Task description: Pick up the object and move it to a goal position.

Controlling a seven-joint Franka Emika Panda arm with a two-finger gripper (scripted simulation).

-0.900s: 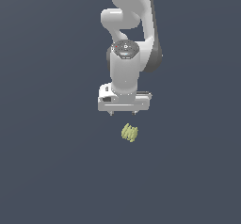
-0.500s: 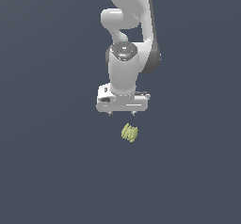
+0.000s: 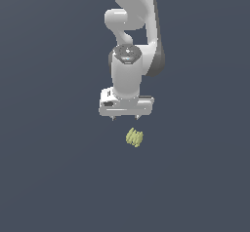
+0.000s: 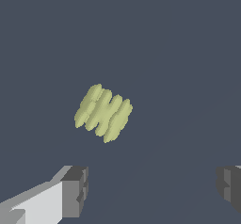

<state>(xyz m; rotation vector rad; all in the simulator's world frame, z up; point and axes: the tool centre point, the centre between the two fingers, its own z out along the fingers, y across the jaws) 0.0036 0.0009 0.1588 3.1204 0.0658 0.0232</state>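
The object [image 3: 134, 137], a small pale yellow-green lump with ribbed ridges, lies on the dark grey counter [image 3: 49, 177], untouched. The white pincer [image 3: 125, 117] hangs above and apart from it, slightly toward the exterior view's left, jaws spread wide and empty. In the wrist view its 2 grey fingertips [image 4: 75, 191] flank bare counter short of the object [image 4: 103, 113]. The white arm [image 3: 132, 41] descends nearly vertically, wrist pointing straight down.

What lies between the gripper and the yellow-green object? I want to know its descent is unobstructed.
Nothing: in the exterior view only bare dark floor separates the open gripper from the object. The wrist view shows the same.
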